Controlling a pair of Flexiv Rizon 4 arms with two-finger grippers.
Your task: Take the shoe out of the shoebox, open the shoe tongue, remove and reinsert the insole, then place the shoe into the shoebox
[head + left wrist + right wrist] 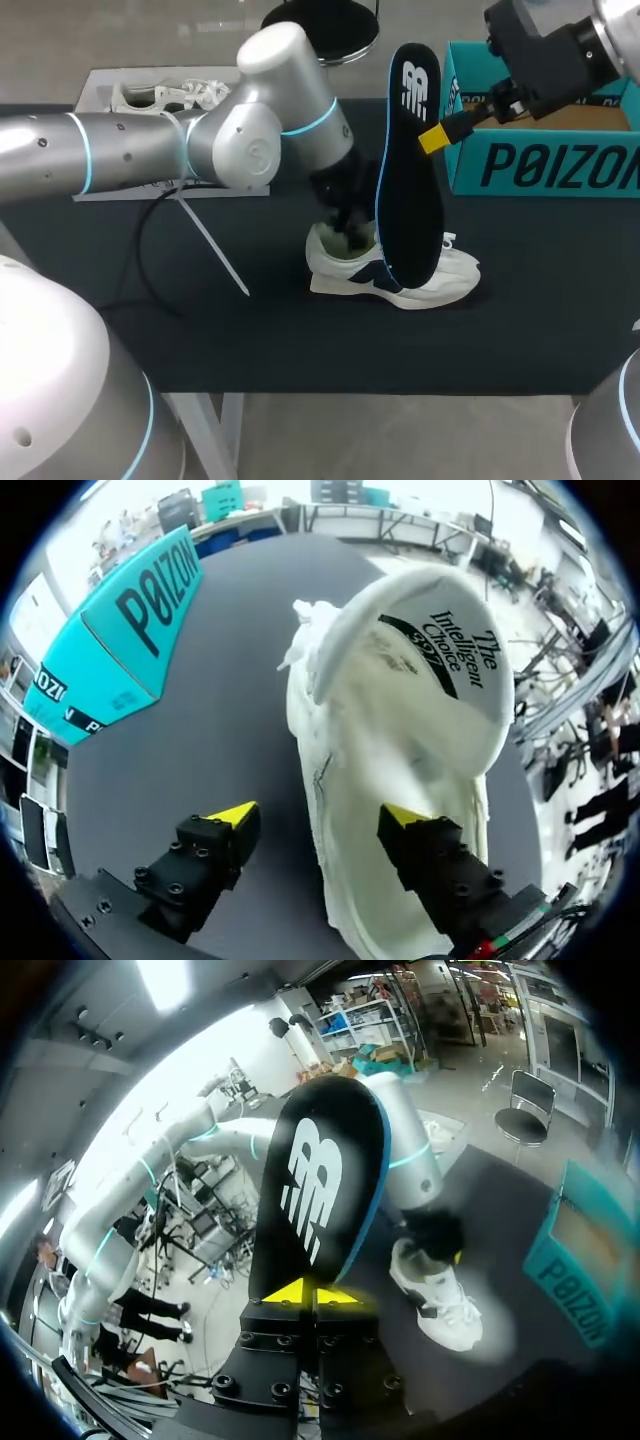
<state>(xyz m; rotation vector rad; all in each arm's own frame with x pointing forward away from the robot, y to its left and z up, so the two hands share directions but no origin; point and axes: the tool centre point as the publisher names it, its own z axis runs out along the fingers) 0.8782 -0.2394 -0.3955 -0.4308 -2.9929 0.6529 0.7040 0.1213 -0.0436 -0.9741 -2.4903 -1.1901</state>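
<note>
Head view. The right gripper [432, 138] comes in from the far right corner and is clamped on the edge of the black insole [408, 190]. The insole hangs upright, with the end bearing the white logo uppermost and its lower end down at the white shoe [420, 282]. The shoe stands on its sole near the middle of the dark table [520, 330], toe toward the right. The teal shoebox [545, 160] stands open at the far right of the table, apart from the shoe. The left arm [150, 145] reaches in from the left and bends down to the heel end of the shoe. A second white shoe [165, 97] lies on a white sheet [100, 100] at the far left. A white strip [212, 243] and a black cable [145, 250] hang from the left arm over the table.

Left wrist view. The left gripper [318, 815] stands wide over the heel of the shoe. One finger is above the shoe's opening and the other is over the table just beside the shoe's side wall; contact cannot be judged. Ahead of the fingers, the tongue [440, 650] is lifted forward with its printed label showing. The shoebox lies beyond, off to the side.

Right wrist view. The two yellow tips meet on the insole, which rises directly ahead of them. The shoe, the left arm and the shoebox lie beyond it.
</note>
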